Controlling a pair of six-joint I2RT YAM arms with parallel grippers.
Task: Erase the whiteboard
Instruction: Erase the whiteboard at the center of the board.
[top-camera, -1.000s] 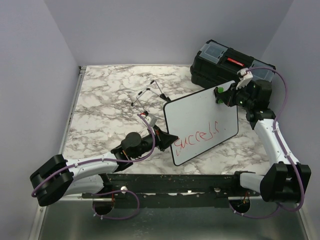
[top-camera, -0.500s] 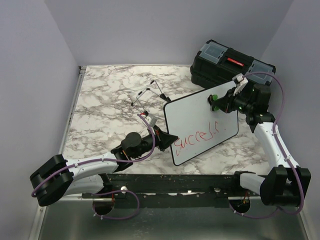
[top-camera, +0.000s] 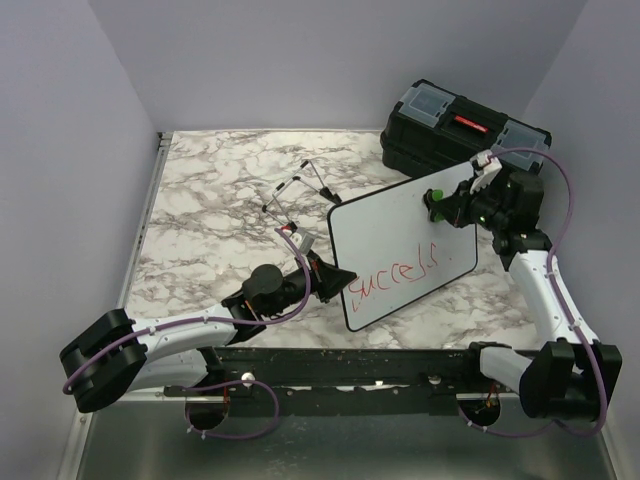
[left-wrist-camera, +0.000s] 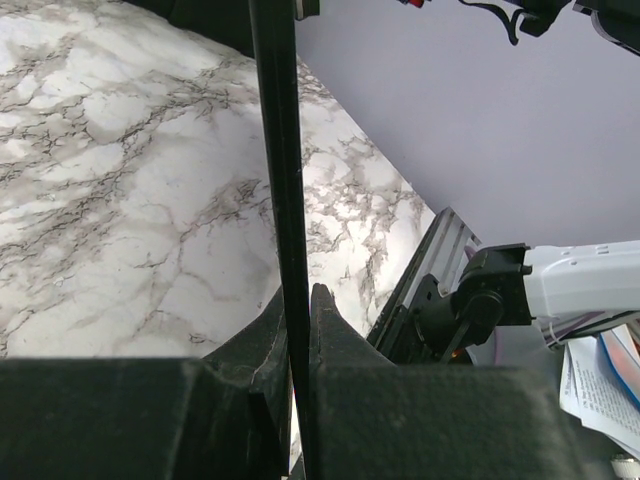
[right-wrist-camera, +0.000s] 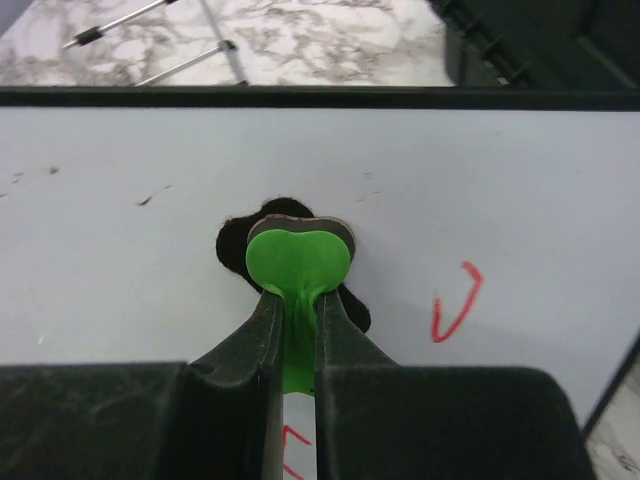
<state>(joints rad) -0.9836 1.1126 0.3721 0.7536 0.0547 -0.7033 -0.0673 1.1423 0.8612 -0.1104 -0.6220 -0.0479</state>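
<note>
The whiteboard is a white board with a black rim, held tilted above the marble table, red handwriting along its lower part. My left gripper is shut on the board's left rim, seen edge-on in the left wrist view. My right gripper is shut on a small green eraser with a dark felt pad, pressed on the white board surface near the top edge. A red stroke lies below the eraser.
A black toolbox stands at the back right, right behind the board. A thin silver metal easel stand lies on the marble table left of the board. Grey walls enclose the table on three sides.
My right gripper with the eraser moved left over the board's top part, then back a little to the right. The left arm and the board have stayed put.
</note>
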